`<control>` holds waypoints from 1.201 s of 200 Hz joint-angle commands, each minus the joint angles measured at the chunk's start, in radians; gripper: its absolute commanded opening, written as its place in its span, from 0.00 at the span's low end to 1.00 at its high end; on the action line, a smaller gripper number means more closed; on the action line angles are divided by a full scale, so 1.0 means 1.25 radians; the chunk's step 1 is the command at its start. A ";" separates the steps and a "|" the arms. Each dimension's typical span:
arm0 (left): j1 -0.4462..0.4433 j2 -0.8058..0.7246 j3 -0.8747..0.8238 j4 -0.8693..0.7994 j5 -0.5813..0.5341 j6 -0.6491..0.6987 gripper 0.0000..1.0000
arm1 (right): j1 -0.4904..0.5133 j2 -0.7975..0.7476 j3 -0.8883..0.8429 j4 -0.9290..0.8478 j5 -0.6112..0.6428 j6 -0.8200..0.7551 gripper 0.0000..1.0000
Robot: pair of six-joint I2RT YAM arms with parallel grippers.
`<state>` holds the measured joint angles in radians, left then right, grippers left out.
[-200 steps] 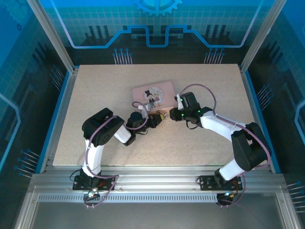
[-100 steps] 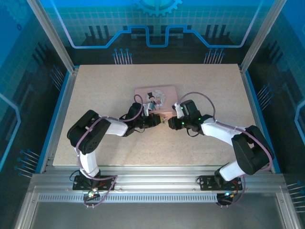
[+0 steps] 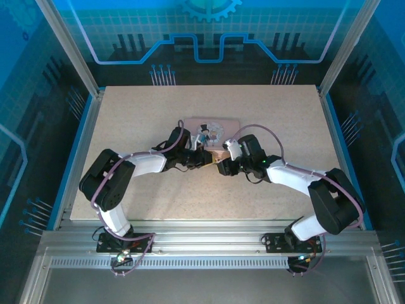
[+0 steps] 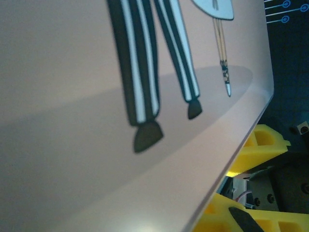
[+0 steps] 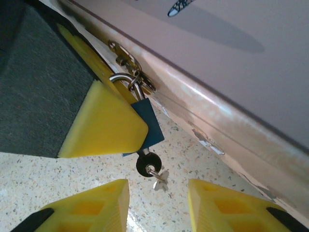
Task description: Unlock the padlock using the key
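Note:
The small blue padlock [image 5: 150, 124] hangs by its silvery shackle [image 5: 126, 79] from the hasp of the pink tin [image 5: 231, 72]. In the right wrist view a yellow finger [image 5: 104, 123] of my left gripper [image 3: 204, 156] covers most of the padlock's body and clamps it. The key [image 5: 147, 163] sits in the padlock's underside. Its dark round head carries a ring with a second small key. My right gripper [image 5: 158, 205] is open just below the key, one finger on each side, touching nothing. The left wrist view looks close along the tin's lid [image 4: 96, 96].
The pink tin [image 3: 218, 123] lies mid-table, just beyond both grippers, tipped up at its near edge. Speckled tabletop [image 3: 139, 114] stretches around it. Metal frame posts and blue walls border the table. Both arms reach inward and nearly meet.
The left arm has stretched further out and the tin has shifted slightly right. The right gripper has dropped back toward the near side, and its jaws have widened a little.

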<state>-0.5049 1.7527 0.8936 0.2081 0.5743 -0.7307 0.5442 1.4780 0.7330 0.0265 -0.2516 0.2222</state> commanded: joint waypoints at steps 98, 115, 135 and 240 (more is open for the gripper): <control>0.015 -0.031 0.030 -0.003 0.071 -0.006 0.00 | 0.042 0.047 0.087 -0.036 -0.028 -0.071 0.43; 0.016 -0.030 0.029 0.001 0.072 -0.009 0.00 | 0.044 0.048 0.087 -0.038 -0.017 -0.075 0.45; 0.016 -0.031 0.029 0.000 0.072 -0.008 0.00 | 0.047 0.044 0.081 -0.039 0.004 -0.074 0.47; 0.017 -0.033 0.031 -0.003 0.077 -0.010 0.00 | 0.066 0.071 0.100 -0.052 0.069 -0.099 0.43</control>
<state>-0.4927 1.7508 0.9009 0.2062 0.6003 -0.7307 0.6083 1.5490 0.8146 -0.0185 -0.1902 0.1200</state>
